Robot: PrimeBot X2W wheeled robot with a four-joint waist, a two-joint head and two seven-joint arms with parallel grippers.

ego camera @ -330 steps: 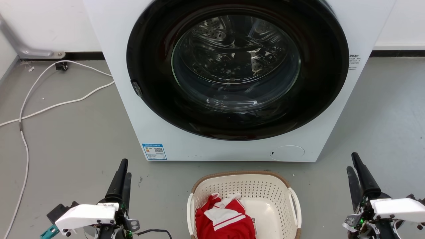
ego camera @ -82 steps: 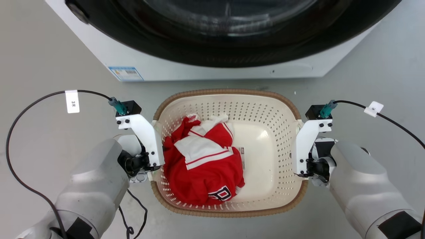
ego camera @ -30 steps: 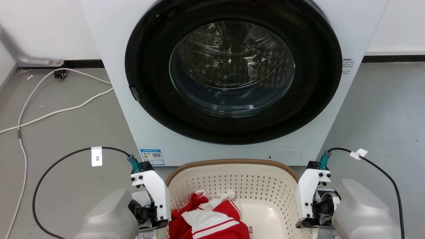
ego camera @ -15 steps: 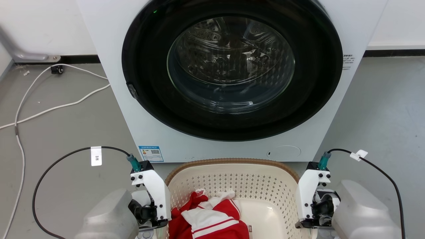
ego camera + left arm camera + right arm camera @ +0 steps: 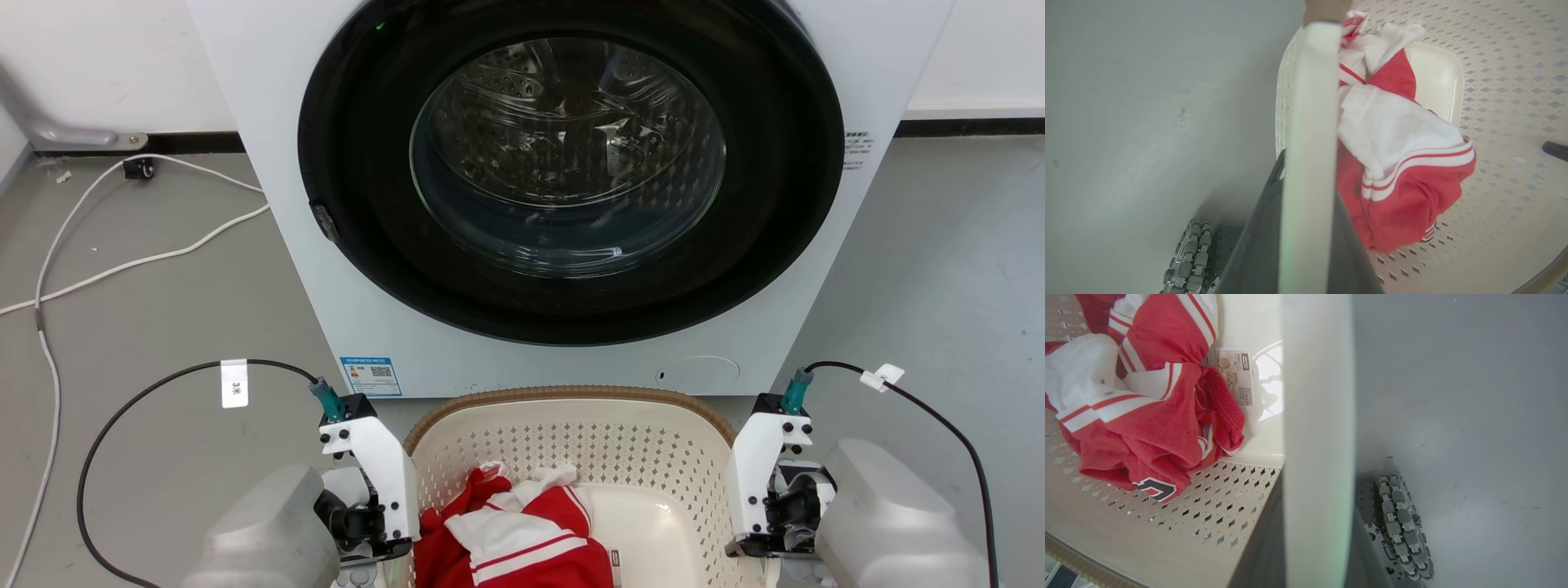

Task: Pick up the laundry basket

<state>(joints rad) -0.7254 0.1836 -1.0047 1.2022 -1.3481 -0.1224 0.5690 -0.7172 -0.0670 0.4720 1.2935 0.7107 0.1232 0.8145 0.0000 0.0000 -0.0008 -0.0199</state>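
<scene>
The cream-white laundry basket (image 5: 571, 395) with its brown woven rim hangs between my two arms, in front of the washing machine's base. A red and white garment (image 5: 522, 539) lies inside it. My left gripper (image 5: 1308, 175) is shut on the basket's left white handle (image 5: 1310, 102), one dark finger on each side. My right gripper (image 5: 1316, 490) is shut the same way on the right handle (image 5: 1318, 396). In both wrist views the grey floor lies well below the basket. The fingertips are hidden by the handles.
The white washing machine (image 5: 261, 98) with its round dark door stands close ahead. A white cable (image 5: 122, 265) runs over the floor at the left. Black wrist cables (image 5: 147, 392) loop beside both arms. My base wheels (image 5: 1400, 522) show under the basket's sides.
The head view has shifted slightly, so the machine sits a bit further left. The basket's rim stands a touch higher in the picture. Both grippers keep their hold on the handles.
</scene>
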